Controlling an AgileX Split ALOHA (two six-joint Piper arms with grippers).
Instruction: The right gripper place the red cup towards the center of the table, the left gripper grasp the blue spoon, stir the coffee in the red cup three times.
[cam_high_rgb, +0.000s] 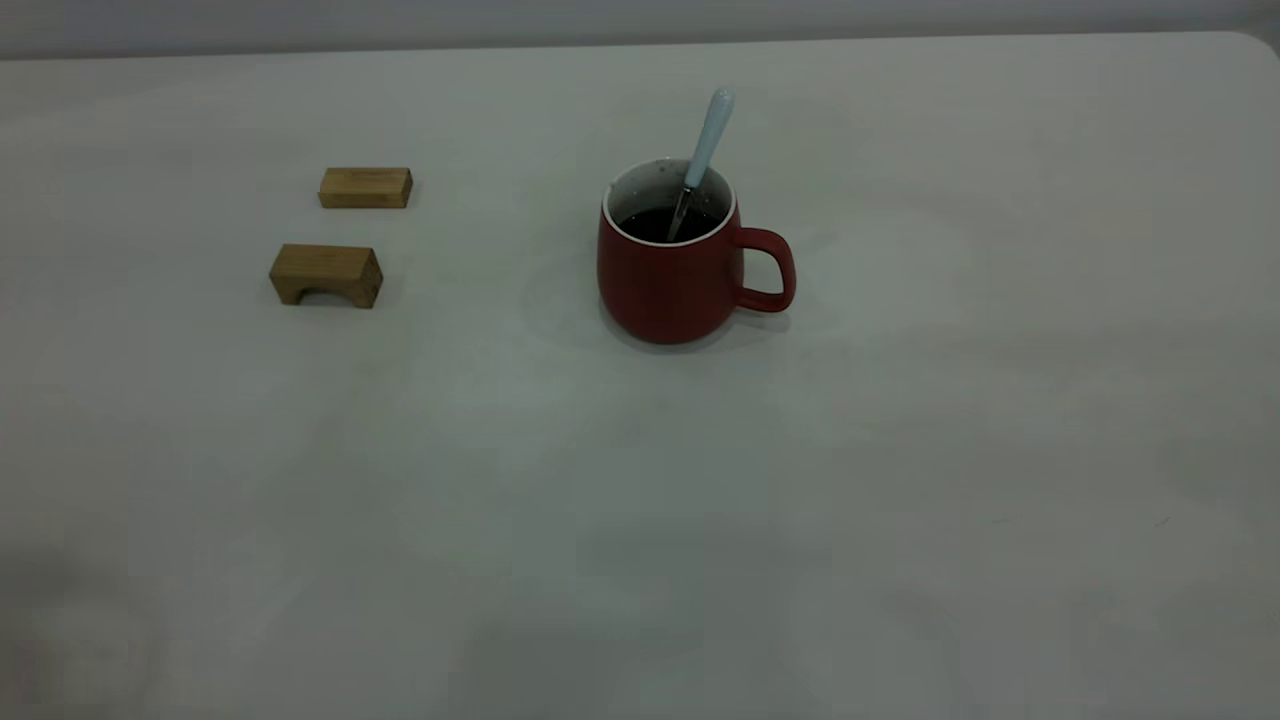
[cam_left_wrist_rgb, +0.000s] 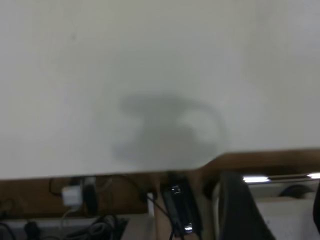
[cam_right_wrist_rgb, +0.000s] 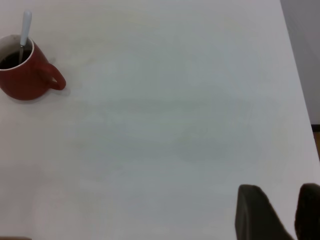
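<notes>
The red cup (cam_high_rgb: 665, 285) stands upright near the middle of the table (cam_high_rgb: 900, 450), handle pointing to the exterior view's right. Dark coffee (cam_high_rgb: 660, 222) fills it. The blue spoon (cam_high_rgb: 707, 140) leans inside the cup with its bowl in the coffee and its pale handle sticking up; nothing holds it. Neither arm shows in the exterior view. My right gripper (cam_right_wrist_rgb: 287, 200) hovers far from the red cup (cam_right_wrist_rgb: 25, 80), partly shut and holding nothing. My left gripper (cam_left_wrist_rgb: 275, 210) is open over the table's edge (cam_left_wrist_rgb: 100, 172), away from the cup.
Two small wooden blocks (cam_high_rgb: 365, 187) (cam_high_rgb: 326, 274) lie left of the cup. Below the table edge in the left wrist view hang cables and a plug (cam_left_wrist_rgb: 72, 196). The table's right edge (cam_right_wrist_rgb: 300, 100) runs close to my right gripper.
</notes>
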